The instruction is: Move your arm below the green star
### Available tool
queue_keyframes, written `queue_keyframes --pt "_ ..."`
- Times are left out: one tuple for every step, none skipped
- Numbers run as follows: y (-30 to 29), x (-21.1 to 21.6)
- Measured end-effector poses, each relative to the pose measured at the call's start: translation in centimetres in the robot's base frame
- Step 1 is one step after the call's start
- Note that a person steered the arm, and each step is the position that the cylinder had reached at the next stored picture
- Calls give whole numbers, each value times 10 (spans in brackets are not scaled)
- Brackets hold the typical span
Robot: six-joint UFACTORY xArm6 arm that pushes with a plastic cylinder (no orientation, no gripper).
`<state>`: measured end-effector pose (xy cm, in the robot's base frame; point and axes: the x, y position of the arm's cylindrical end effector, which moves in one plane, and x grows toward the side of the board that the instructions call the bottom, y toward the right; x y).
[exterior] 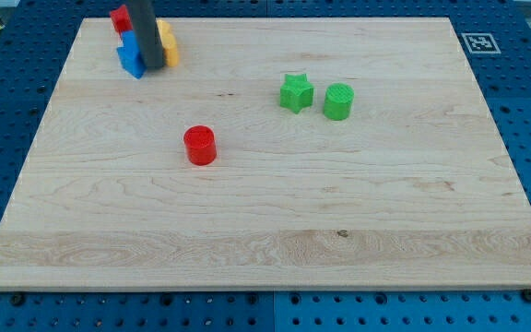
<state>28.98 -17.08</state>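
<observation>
The green star (296, 92) lies on the wooden board (275, 203), right of centre toward the view's top. A green cylinder (338, 100) stands just to its right, close but apart. My tip (152, 66) is far to the star's left, near the board's top left corner, in a cluster of blocks. It stands between a blue block (131, 54) on its left and a yellow block (167, 43) on its right. A red block (120, 17) sits just above the blue one, partly behind the rod.
A red cylinder (199, 146) stands alone left of the board's centre, below and left of the star. A black-and-white marker (478, 42) sits on the blue perforated table by the board's top right corner.
</observation>
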Motion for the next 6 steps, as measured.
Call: queue_keyframes --pt "-3 -26" --pt "0 -21" --pt "33 15" --pt "79 52" --pt "120 70" --pt "143 53"
